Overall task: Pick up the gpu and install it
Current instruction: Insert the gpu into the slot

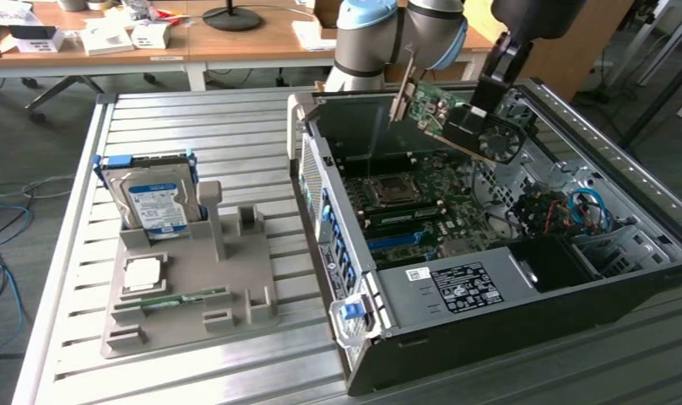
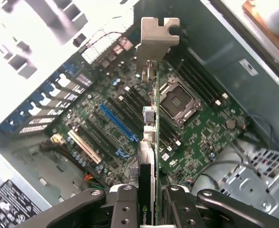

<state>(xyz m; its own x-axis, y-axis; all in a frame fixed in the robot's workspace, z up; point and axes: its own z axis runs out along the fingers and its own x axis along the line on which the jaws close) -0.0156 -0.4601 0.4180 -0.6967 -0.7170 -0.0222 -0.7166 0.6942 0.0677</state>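
Holding the gpu (image 1: 434,103) clear above the open computer case (image 1: 488,337), the gripper (image 1: 469,123) had its fingers clamped on the card's two faces near the fan end. The card's long axis ran away from the gripper to the pale metal bracket (image 2: 158,38), which pointed toward the case's rear wall; in the exterior view the card sat tilted, bracket end higher. Below it lay the motherboard (image 2: 196,142), apart from the card. The long blue expansion slot (image 2: 118,122) lay off to one side of the card's edge and appeared at an angle to it. The card's connector edge could not be made out, and the wrist view showed the card edge-on, so its clearance above the board was not judged.
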